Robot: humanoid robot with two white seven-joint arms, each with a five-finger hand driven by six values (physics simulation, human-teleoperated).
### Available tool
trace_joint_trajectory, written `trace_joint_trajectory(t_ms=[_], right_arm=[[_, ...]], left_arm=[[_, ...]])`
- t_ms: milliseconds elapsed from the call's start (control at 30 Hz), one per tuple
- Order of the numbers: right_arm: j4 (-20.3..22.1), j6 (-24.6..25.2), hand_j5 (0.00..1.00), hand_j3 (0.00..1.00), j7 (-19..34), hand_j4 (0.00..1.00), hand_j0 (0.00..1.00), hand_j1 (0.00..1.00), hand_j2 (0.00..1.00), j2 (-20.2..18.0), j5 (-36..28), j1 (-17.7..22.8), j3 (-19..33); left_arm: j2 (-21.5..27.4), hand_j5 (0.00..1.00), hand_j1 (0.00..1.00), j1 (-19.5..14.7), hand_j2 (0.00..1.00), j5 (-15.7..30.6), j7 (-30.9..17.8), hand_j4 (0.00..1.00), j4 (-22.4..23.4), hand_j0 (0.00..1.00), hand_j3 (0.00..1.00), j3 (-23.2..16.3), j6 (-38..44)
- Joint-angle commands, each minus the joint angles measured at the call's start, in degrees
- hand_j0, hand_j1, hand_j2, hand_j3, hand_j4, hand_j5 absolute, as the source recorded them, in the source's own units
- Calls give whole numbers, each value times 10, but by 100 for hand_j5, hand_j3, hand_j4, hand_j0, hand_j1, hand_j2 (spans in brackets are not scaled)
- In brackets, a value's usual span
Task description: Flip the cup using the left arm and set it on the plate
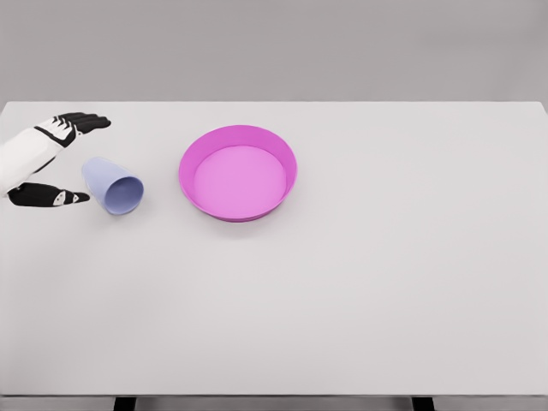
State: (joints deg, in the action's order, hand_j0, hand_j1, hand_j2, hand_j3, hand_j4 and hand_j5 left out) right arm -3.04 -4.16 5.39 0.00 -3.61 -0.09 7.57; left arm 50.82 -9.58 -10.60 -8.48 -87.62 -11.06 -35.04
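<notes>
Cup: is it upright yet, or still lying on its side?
On its side. The cup lies on the table, open mouth facing lower right, left of the plate, not on it.

The cup (113, 185) looks like smooth matt plastic in pale lavender, with no shine. The plate (238, 172) is smooth, saturated magenta plastic, also matt, its inner floor slightly paler. The table (342, 282) has an even, matt white surface. The left hand (51, 163) shows white hard shell and black fingers (86, 122).
</notes>
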Motion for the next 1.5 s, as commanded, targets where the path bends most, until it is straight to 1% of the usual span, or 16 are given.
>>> trace_joint_trajectory(t_ms=[0,100,167,233,333,400,467,633,733,800,1000,1133,1200,1233,1333,1467], right_arm=[[2,-1,100,100,1,100,100,100,100,0,-1,0,1],[0,0,100,100,1,100,100,100,100,0,-1,0,0],[1,0,100,100,1,100,100,100,100,0,0,0,0],[0,0,100,100,1,100,100,100,100,0,0,0,0],[0,0,100,100,1,100,100,100,100,0,0,0,0],[0,0,100,100,1,100,100,100,100,0,0,0,0],[0,0,100,100,1,100,100,100,100,0,0,0,0],[0,0,100,100,1,100,100,100,100,0,0,0,0],[0,-1,100,100,1,100,100,100,100,0,0,0,0],[0,-1,100,100,1,100,100,100,100,0,0,0,0],[0,0,100,100,1,100,100,100,100,0,0,0,0],[0,-1,100,100,1,100,100,100,100,0,0,0,0],[0,0,100,100,1,100,100,100,100,0,0,0,0],[0,0,100,100,1,100,100,100,100,0,0,0,0],[0,-1,100,100,1,100,100,100,100,0,0,0,0],[0,-1,100,100,1,100,100,100,100,0,0,0,0]], left_arm=[[0,100,100,-1,100,3,-2,100,0,100,100,0,0],[-1,100,100,-1,100,3,-17,100,3,100,100,7,0],[-5,100,100,-1,100,3,-69,100,5,100,100,31,0],[-9,100,100,-4,100,1,-96,100,5,100,100,33,0],[-22,100,100,-11,100,-35,-121,100,6,100,100,37,0],[-48,100,100,-27,100,-67,-123,100,19,100,100,36,0],[-66,100,100,-54,100,-107,-123,100,62,100,100,30,0],[-55,100,100,-55,100,-112,-123,100,65,100,100,25,0],[-42,100,100,-62,100,-112,-123,100,65,100,100,-4,0],[-42,100,100,-77,100,-112,-123,100,66,100,100,-33,0],[-5,100,100,-84,100,-110,-119,100,67,100,100,-67,0],[-12,100,100,-103,100,-115,-121,100,112,100,100,-78,0],[-27,100,100,-136,100,-127,-121,100,148,100,100,-99,0],[-29,100,100,-140,100,-129,-121,100,158,100,100,-102,0],[-35,100,100,-142,100,-130,-122,100,158,100,100,-103,0],[-48,100,100,-149,100,-155,-122,100,159,100,100,-103,0]])
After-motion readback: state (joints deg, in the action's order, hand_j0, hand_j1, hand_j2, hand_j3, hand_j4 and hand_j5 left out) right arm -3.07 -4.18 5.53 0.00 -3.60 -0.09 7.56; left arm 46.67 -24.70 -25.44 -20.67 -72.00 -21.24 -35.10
